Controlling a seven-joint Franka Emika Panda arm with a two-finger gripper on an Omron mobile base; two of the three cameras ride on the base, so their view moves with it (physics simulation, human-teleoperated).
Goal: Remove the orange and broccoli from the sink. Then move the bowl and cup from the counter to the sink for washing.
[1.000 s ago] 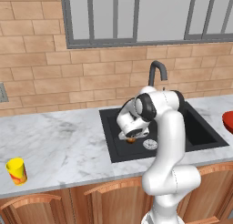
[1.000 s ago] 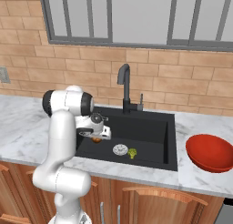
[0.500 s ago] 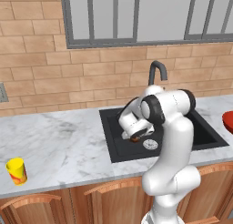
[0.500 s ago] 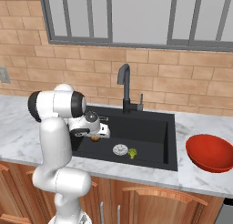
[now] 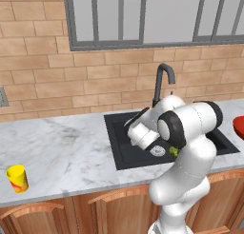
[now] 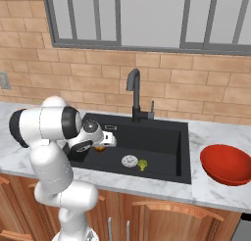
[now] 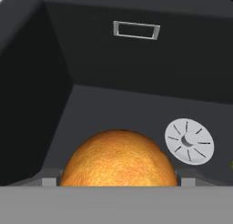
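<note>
Since a second ago the arm's upper joints have swung round toward the cameras while the gripper (image 6: 103, 146) stays low in the sink (image 6: 162, 137), at its left end, and the orange (image 6: 100, 148) has not left the basin. In the hand view the orange (image 7: 119, 158) sits right at the bottom edge, very close between the two fingers, which stand wide apart but are closed on its sides, holding it. It is held just above the black sink floor (image 7: 113, 104), with the white drain (image 7: 189, 140) just beside it and the overflow slot (image 7: 136, 30) on the far wall. In the right base view the broccoli (image 6: 142, 164) lies touching or just beside the drain (image 6: 129, 160). The red bowl (image 6: 227, 164) is on the counter (image 6: 230, 193) right of the sink. The yellow cup (image 5: 17, 178) stands well apart at the counter's left end. The faucet (image 6: 134, 95) rises behind the basin.
</note>
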